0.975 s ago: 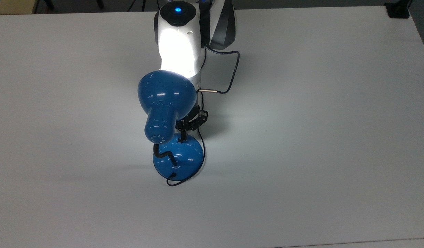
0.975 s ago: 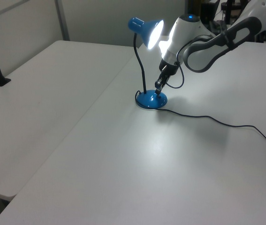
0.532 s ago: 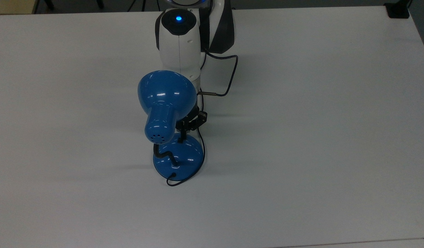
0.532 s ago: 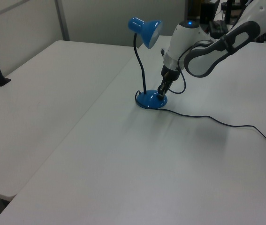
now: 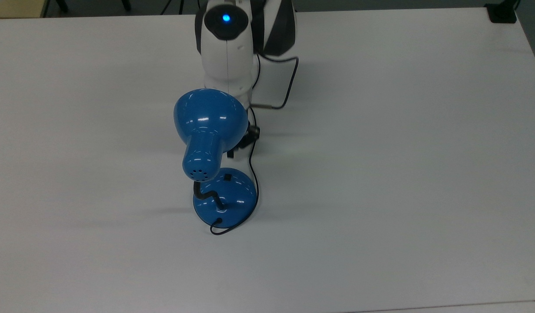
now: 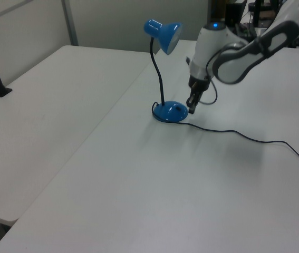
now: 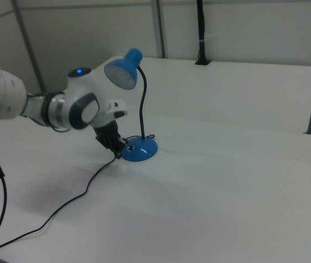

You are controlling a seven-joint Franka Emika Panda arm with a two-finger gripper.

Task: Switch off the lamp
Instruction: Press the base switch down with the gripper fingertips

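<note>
— Backing off the base, is it? The shade was glowing a second ago.

— Yes, the gripper [image 6: 192, 109] is now hanging just beside the lamp [image 5: 208, 130] at twelve o'clock in the top view, clear of the switch [image 5: 228, 177]; whether its fingers are apart, I cannot tell. The shade is sitting dark.

— And the surroundings?

— The white table [image 5: 402, 152] is lying bare and wide, the lamp standing mid-table, its cord [image 6: 254, 139] trailing toward four o'clock in the left view. Grey partition walls [image 7: 243, 27] are running behind.
</note>
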